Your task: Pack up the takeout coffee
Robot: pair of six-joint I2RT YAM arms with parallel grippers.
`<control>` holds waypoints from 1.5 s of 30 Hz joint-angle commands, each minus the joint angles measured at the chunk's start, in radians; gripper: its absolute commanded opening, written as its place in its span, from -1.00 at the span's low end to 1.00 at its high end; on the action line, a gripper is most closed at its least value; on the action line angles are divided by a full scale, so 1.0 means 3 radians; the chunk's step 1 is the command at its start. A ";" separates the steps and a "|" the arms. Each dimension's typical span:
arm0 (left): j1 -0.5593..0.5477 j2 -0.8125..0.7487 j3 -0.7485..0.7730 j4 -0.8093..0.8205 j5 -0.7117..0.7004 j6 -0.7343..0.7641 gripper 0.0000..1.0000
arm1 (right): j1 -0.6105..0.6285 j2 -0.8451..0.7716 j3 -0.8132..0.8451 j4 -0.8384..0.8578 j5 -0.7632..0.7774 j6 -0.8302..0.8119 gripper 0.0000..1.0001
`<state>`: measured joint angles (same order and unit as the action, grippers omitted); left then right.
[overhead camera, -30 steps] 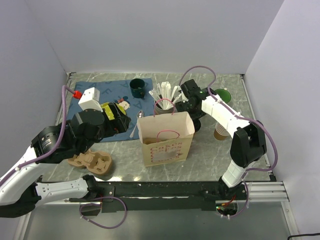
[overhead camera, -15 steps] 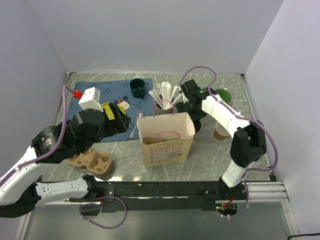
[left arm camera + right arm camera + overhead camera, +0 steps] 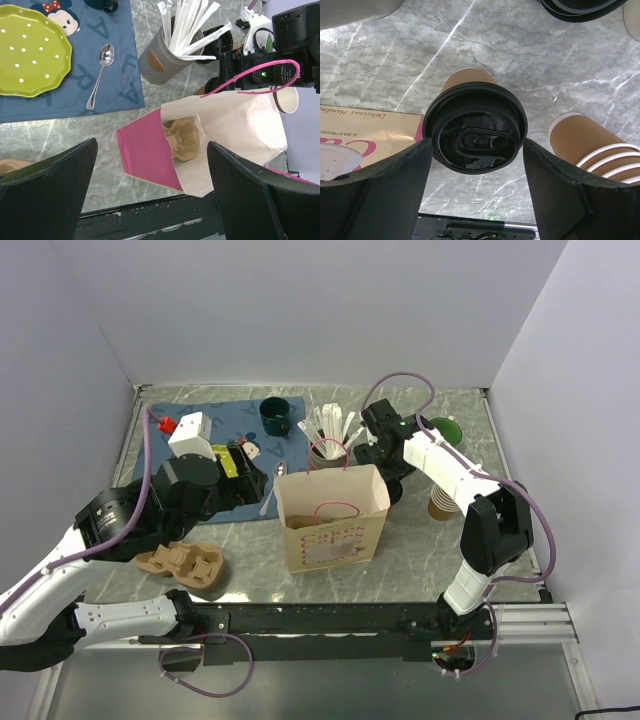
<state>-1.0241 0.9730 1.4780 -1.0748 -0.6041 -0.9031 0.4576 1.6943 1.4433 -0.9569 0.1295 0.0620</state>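
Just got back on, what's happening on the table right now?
The right gripper straddles the lidded coffee cup, which seems to stand on the table beside the paper bag. Its fingers flank the black lid, but I cannot tell whether they are gripping it. The left gripper hangs wide open to the left of the bag, holding nothing. The bag stands open with a cardboard cup carrier inside. The coffee is not yet in the bag.
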 commanded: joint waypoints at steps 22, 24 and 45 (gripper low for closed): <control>0.0018 0.0162 0.0166 0.0157 -0.0073 0.0254 0.93 | -0.0175 -0.0176 -0.0148 -0.0006 -0.0350 0.0115 0.61; 0.0018 0.0172 0.0161 0.0167 -0.0062 0.0270 0.94 | -0.0186 -0.0197 -0.0168 -0.0016 -0.0365 0.0116 0.61; 0.0018 0.0173 0.0110 0.0177 0.0188 0.0173 0.98 | -0.0267 -0.0422 -0.0393 0.0035 -0.0365 0.0156 0.50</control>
<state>-1.0237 1.0321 1.4910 -1.0504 -0.5781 -0.8337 0.3870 1.6253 1.3338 -0.9459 0.0074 0.0921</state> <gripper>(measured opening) 0.982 0.781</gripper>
